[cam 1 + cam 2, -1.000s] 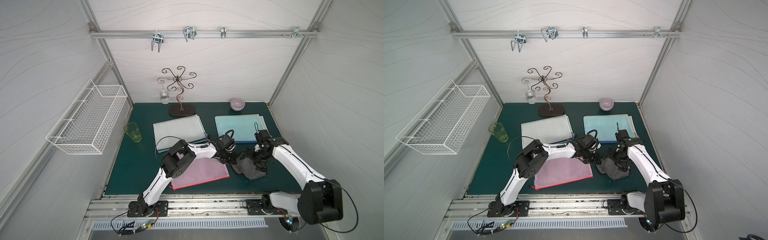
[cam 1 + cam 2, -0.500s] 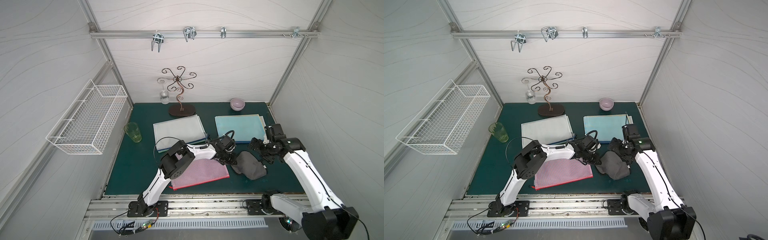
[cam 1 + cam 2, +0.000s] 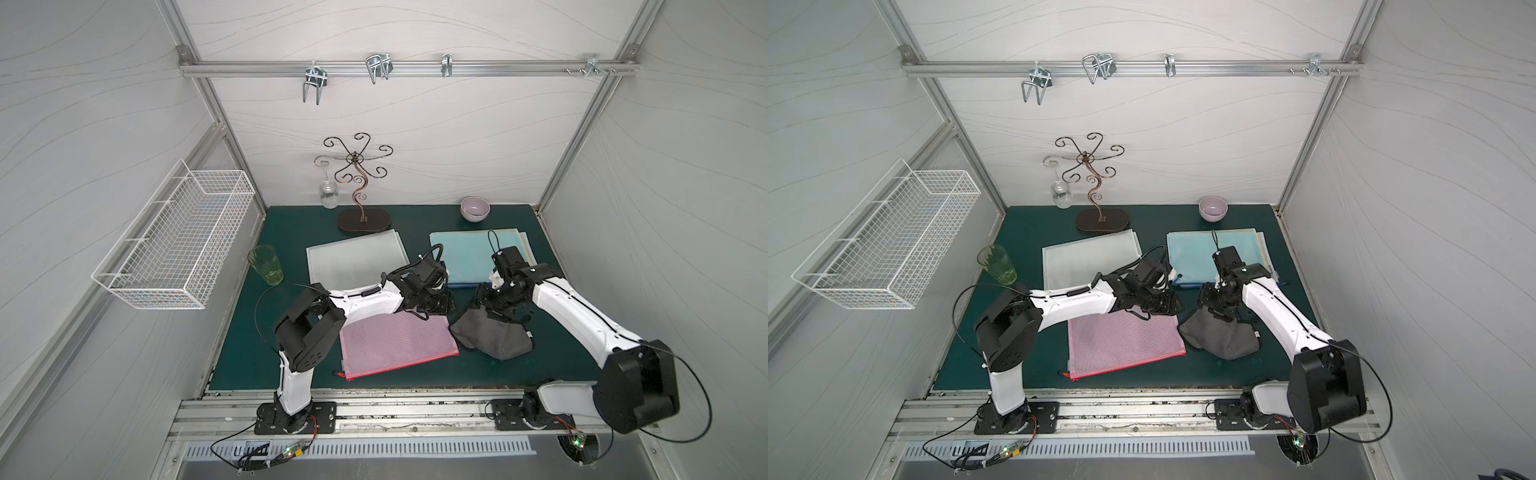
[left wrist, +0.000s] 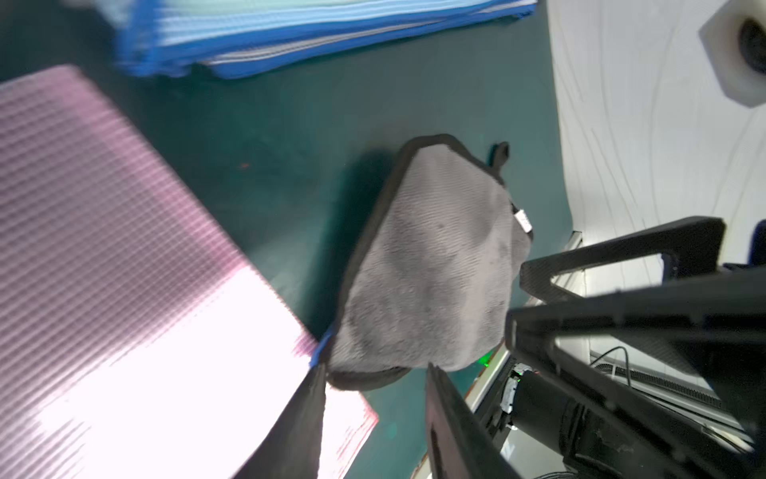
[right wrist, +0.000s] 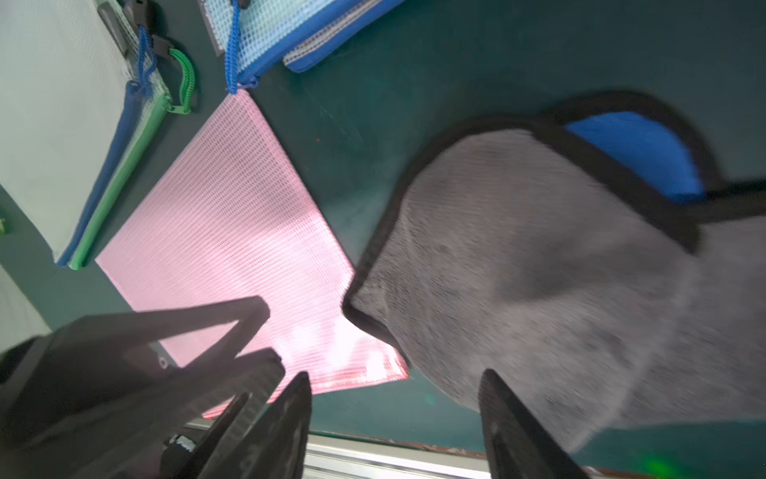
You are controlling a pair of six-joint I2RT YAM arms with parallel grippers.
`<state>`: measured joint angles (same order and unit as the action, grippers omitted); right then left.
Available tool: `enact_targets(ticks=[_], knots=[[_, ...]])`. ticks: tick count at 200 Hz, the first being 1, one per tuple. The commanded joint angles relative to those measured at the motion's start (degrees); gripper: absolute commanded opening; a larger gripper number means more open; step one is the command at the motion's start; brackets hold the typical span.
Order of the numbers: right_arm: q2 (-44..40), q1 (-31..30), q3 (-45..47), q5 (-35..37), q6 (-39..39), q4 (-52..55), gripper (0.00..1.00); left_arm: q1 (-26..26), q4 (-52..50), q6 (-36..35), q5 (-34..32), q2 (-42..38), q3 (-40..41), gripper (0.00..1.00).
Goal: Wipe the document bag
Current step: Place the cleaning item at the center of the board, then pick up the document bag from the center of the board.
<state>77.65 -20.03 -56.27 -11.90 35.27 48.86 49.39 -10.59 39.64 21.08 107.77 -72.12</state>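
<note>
Check the containers first: the wire basket (image 3: 174, 245) hangs on the left wall. The green glass (image 3: 266, 266) stands near the mat's left edge, and you cannot tell whether it holds anything. The bowl (image 3: 475, 208) sits at the back right.

The pink document bag (image 3: 397, 347) lies flat at front centre of the mat (image 3: 249, 353), zip edge toward the front. The grey cloth (image 3: 494, 338) lies crumpled at the bag's right edge, touching its corner.

The left gripper (image 4: 375, 369) has its jaws narrowly apart and holds nothing. The right gripper (image 5: 396, 373) has its jaws wider and sits over the cloth's far edge; whether it touches the cloth cannot be told.

You have bare mat left of the bag and right of the cloth.

The left forearm (image 3: 365, 301) crosses the bag's far edge. White bags (image 3: 355, 259), blue bags (image 3: 469, 257) and the stand (image 3: 361, 187) with its hanging wine glass (image 3: 328, 195) fill the back.
</note>
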Motion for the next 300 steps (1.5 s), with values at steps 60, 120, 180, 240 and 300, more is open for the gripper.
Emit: enact_targets(ticks=[60, 120, 180, 240, 300], knots=[[24.86, -6.94, -9.51, -11.28, -7.58, -11.52, 0.55, -4.2, -3.02, 4.8, -6.65, -6.88, 15.9, 0.32], [32.23, -8.78, -8.09, -11.31, -10.58, -11.22, 0.54, -4.57, -3.1, 6.41, -7.86, -6.22, 17.83, 0.32], [36.58, -14.34, -7.28, -20.25, -10.51, -15.33, 0.49, -5.46, -2.34, 6.6, -7.38, -6.07, 19.01, 0.31], [32.4, -14.66, -11.72, -18.69, -10.75, -11.4, 0.04, -6.22, -0.66, 7.47, -7.56, -9.96, 20.67, 0.29], [27.68, -10.83, -29.46, -1.61, -16.86, 11.95, 0.0, -9.46, -10.47, 4.95, -11.05, -26.83, 18.48, 0.36]])
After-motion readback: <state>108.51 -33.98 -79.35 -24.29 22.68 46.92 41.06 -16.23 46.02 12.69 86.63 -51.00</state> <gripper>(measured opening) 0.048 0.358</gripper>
